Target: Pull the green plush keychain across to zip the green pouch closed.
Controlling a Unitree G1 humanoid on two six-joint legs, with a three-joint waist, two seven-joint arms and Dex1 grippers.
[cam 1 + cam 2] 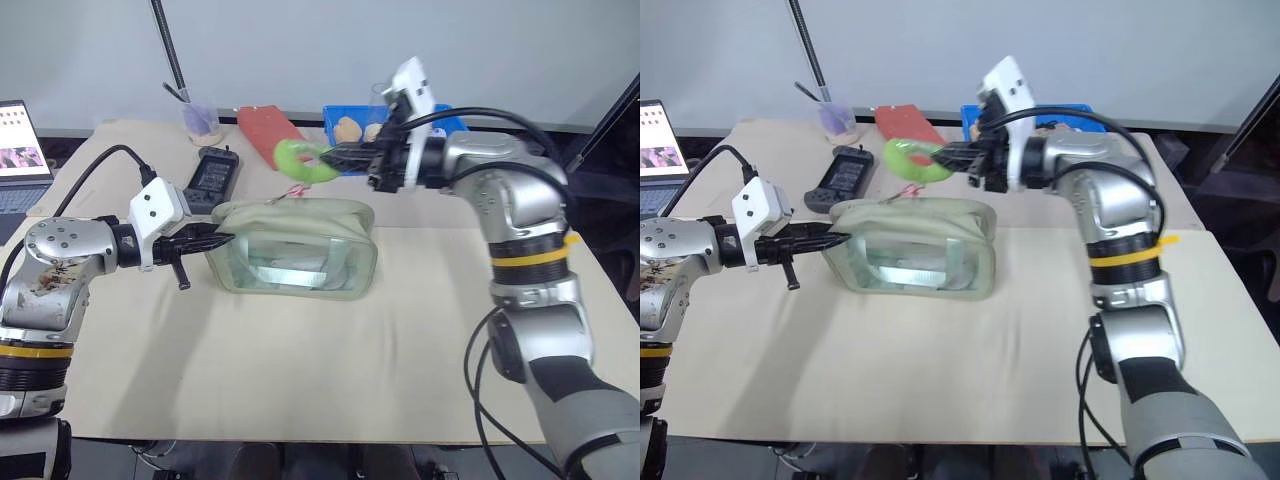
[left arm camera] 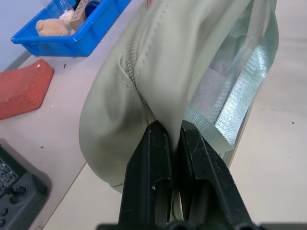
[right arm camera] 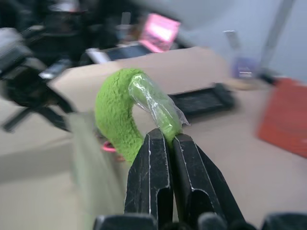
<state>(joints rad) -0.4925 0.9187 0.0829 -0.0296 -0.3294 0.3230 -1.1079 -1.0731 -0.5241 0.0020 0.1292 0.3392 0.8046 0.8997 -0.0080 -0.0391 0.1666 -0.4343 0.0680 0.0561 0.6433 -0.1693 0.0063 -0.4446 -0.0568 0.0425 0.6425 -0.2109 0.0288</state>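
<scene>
Pressure from the right claw (image 3: 162, 136) pinches the green plush keychain (image 1: 305, 160), raised above the green pouch (image 1: 295, 248); its soft pile could slip free under a hard tug. Left claw (image 2: 168, 132) is pressed on the pouch's end fabric, which might tear loose, dragging the pouch across the desk (image 1: 300, 370).

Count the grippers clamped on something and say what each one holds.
2. The left gripper pinches the end of the pouch; the right gripper pinches the keychain above the pouch's far side.
</scene>
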